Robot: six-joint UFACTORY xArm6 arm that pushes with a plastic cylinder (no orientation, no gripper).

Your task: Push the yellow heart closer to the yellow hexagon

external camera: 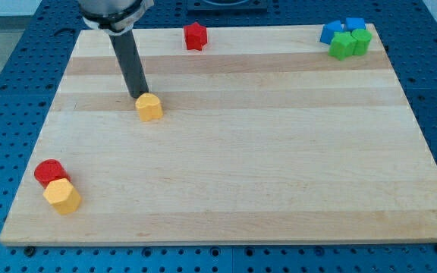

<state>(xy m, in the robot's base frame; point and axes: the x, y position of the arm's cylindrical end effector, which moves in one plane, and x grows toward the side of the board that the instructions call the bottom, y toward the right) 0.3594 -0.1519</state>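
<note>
The yellow heart point(149, 108) lies on the wooden board point(279, 152) in the upper left part of the view. My tip point(138, 95) rests just above and left of it, touching or nearly touching its upper left edge. The yellow hexagon point(62, 196) sits near the board's bottom left corner, far below and left of the heart. A red round block point(50, 172) touches the hexagon's upper left side.
A red block point(195, 36) stands at the board's top edge, right of the rod. Two blue blocks point(332, 32) point(355, 26) and two green blocks point(342, 45) point(361, 41) cluster in the top right corner.
</note>
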